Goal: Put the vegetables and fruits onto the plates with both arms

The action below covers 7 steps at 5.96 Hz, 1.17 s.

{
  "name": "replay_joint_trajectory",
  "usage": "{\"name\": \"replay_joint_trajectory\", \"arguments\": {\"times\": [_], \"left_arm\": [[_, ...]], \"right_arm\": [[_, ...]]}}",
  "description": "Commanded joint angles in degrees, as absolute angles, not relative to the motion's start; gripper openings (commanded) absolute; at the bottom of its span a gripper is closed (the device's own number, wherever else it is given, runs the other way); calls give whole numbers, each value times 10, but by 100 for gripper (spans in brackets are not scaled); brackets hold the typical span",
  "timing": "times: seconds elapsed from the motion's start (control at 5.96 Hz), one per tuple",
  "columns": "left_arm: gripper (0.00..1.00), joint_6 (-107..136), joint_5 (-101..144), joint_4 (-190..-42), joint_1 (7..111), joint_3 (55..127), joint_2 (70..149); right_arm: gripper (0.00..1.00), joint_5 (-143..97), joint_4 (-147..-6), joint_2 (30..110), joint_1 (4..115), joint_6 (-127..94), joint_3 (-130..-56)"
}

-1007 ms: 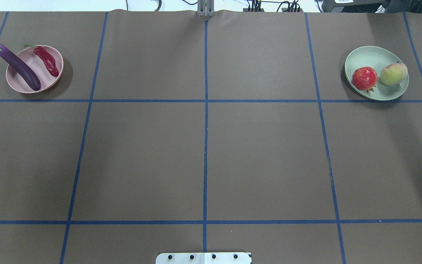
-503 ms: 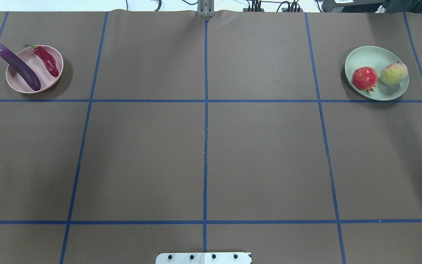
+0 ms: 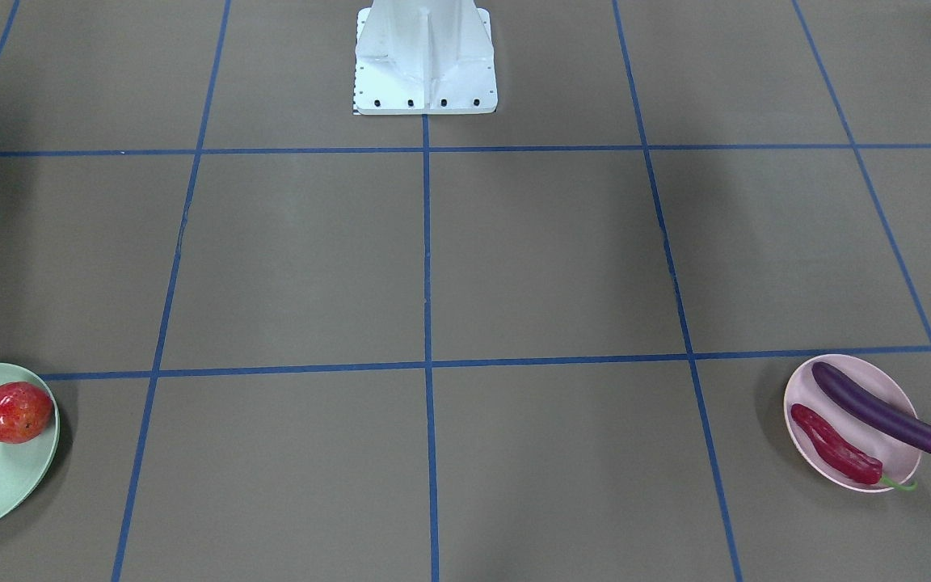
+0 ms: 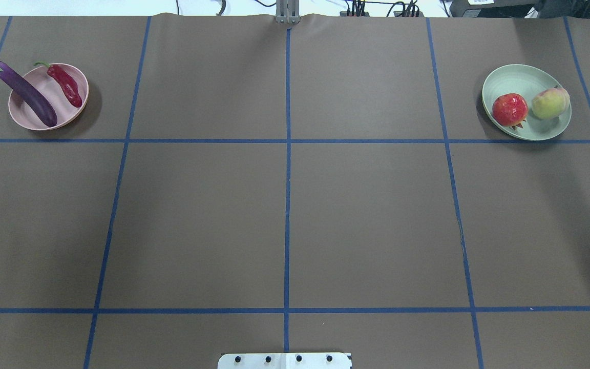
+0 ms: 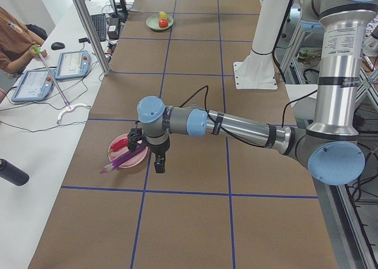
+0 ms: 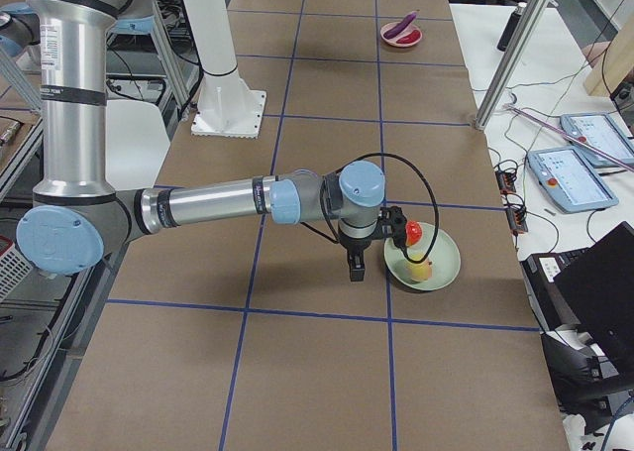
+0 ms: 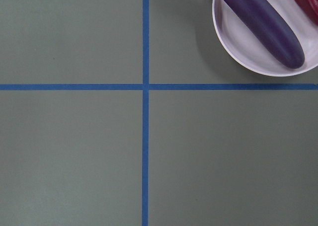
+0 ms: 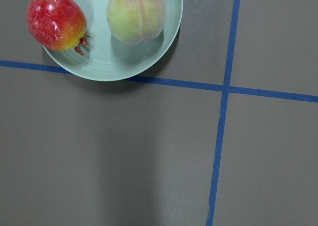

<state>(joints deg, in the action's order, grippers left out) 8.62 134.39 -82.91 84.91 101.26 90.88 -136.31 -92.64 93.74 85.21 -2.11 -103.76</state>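
The purple eggplant (image 4: 26,91) and the red chili pepper (image 4: 65,85) lie on the pink plate (image 4: 51,96) at the far left; the eggplant's cap overhangs the rim. The red-orange fruit (image 4: 509,109) and the peach (image 4: 549,103) sit on the mint green plate (image 4: 518,77) at the far right. My left gripper (image 5: 158,165) hangs beside the pink plate (image 5: 118,145), seen only in the exterior left view. My right gripper (image 6: 357,268) hangs beside the green plate (image 6: 443,263), seen clearly only in the exterior right view. I cannot tell whether either is open or shut.
Brown table with a blue tape grid. The white base block (image 3: 425,56) stands at the robot's edge. Operators' tablets (image 5: 32,83) and cables lie on the white bench beyond the far edge.
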Motion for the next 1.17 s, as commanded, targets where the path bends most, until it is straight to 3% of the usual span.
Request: {"name": "replay_joint_trajectory", "arguments": {"times": [0.0, 1.01], "left_arm": [[100, 91, 1346, -830, 849, 1013, 909], [100, 91, 1347, -836, 846, 1006, 910]], "right_arm": [[100, -1363, -926, 938, 850, -21, -1038], [100, -1363, -926, 939, 850, -21, -1037]]}}
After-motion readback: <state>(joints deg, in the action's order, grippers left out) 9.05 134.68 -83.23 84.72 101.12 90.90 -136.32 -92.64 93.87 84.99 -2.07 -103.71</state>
